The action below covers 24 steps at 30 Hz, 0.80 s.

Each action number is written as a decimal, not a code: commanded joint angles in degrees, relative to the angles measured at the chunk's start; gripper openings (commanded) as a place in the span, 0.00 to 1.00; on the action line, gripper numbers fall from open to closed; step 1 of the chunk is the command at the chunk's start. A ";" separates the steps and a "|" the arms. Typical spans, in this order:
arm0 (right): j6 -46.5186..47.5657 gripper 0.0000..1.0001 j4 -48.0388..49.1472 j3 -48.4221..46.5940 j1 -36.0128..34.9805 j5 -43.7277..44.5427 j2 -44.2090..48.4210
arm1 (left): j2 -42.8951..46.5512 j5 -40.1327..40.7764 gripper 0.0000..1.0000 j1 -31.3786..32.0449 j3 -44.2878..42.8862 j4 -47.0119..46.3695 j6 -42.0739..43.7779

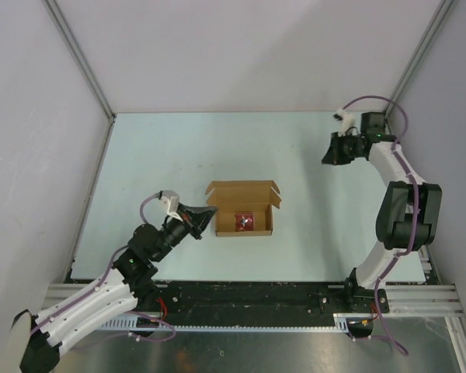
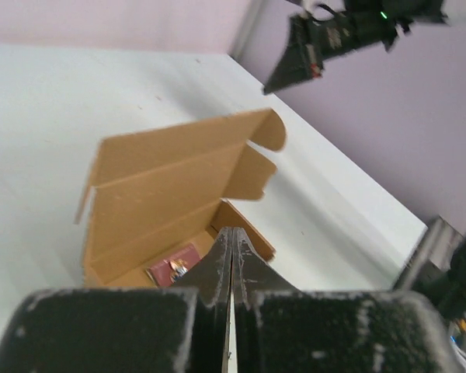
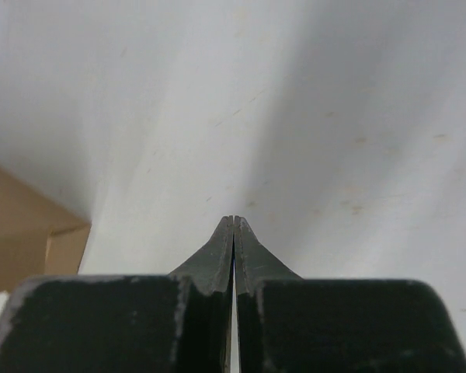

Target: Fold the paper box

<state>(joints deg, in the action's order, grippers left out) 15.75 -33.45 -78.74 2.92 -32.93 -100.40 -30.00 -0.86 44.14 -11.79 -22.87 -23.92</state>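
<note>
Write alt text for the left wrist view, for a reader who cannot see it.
A brown paper box sits open on the white table, its lid flap raised and a red packet inside. The left gripper, shut, points at the box.

Near-left base: the left arm (image 1: 93, 299) lies low and stretches forward and inward, wrist level, with the left gripper (image 1: 206, 217) pointing to the right, its jaws pressed flat together and nothing between them. Near-right base: the right arm (image 1: 404, 214) stands tall with the elbow folded, its upper link running away toward the far right and the wrist turned left. The right gripper (image 1: 328, 158) tilts down-left, raised, jaws closed tip to tip, empty.
</note>
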 commanded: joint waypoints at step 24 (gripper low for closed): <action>-2.94 0.00 11.95 0.87 6.41 -10.05 1.44 | -11.63 5.36 0.00 -23.66 -5.26 5.04 -2.53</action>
<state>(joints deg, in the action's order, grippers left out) 6.24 -13.39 -78.11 13.04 -35.83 -97.06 -35.88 11.55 21.17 -14.70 -15.68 -24.21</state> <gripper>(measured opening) 0.029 0.004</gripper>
